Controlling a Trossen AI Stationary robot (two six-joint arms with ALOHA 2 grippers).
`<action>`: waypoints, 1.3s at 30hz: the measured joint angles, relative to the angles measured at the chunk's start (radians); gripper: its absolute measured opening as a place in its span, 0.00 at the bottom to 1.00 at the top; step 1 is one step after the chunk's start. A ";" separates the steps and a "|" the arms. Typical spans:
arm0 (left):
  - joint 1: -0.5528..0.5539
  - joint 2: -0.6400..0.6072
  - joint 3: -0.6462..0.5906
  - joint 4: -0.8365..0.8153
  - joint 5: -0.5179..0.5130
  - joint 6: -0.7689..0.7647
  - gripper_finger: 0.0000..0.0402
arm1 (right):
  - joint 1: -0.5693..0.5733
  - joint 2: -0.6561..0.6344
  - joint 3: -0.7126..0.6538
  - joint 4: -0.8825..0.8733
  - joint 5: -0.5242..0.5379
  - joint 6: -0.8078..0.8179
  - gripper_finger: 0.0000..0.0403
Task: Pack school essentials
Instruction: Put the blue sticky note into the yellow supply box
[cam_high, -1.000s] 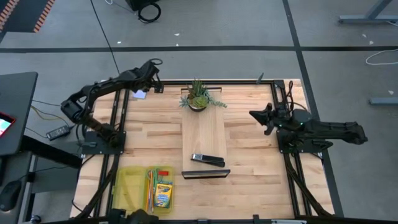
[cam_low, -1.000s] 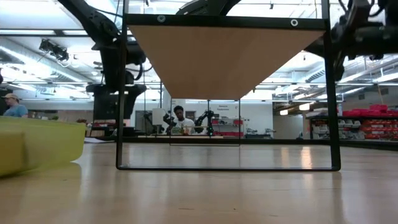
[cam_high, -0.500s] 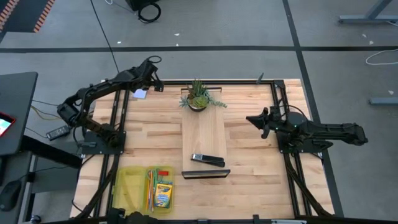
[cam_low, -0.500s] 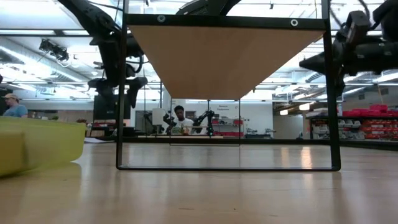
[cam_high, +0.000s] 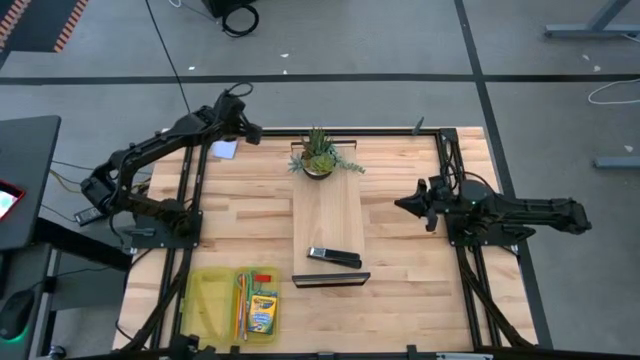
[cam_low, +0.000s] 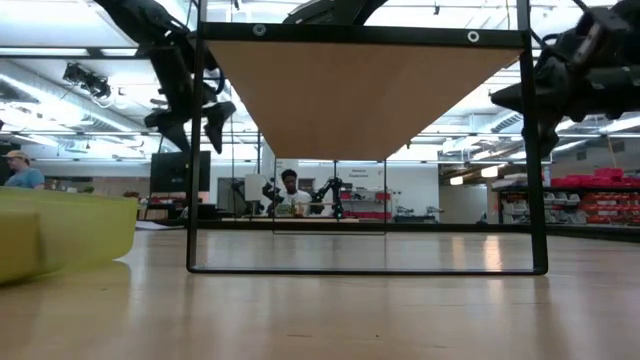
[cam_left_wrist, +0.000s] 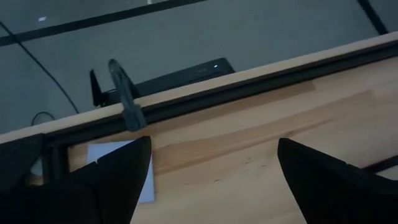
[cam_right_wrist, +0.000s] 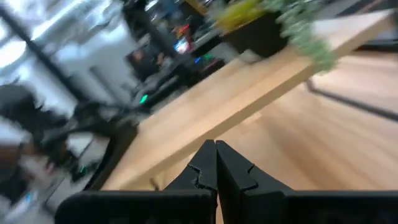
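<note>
A pale blue-white note pad (cam_high: 224, 150) lies flat on the table near its far left corner; the left wrist view shows the pad (cam_left_wrist: 145, 184) too. My left gripper (cam_high: 246, 131) hangs open above and just beyond it, touching nothing. In the near left corner stands a yellow tray (cam_high: 204, 303). In it lie a crayon box (cam_high: 262, 313), pens (cam_high: 243, 300) and a small red eraser (cam_high: 263, 278). My right gripper (cam_high: 402, 203) is shut and empty, held level above the table's right side, pointing left.
A raised wooden board (cam_high: 328, 215) on a black frame stands mid-table, with a potted plant (cam_high: 318, 155) at its far end. A black stapler-like object (cam_high: 334, 257) lies near its front end. A black bar (cam_high: 331, 280) lies below it. People show in the room behind.
My left gripper has risen away from the note pad, still open, and tipped less steeply. My right gripper has swung from pointing toward the far left round to pointing left, and sunk a little. The pad has not moved.
</note>
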 joint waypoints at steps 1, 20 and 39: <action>0.000 0.000 0.000 0.008 0.005 0.001 0.89 | 0.000 0.000 0.001 -0.015 -0.029 -0.020 0.01; -0.009 0.008 0.000 -0.039 -0.047 -0.259 0.89 | 0.000 0.005 0.001 -0.104 -0.030 -0.020 0.01; -0.031 0.124 0.000 -0.254 -0.123 -0.403 0.89 | 0.000 0.005 0.001 -0.104 -0.029 -0.019 0.01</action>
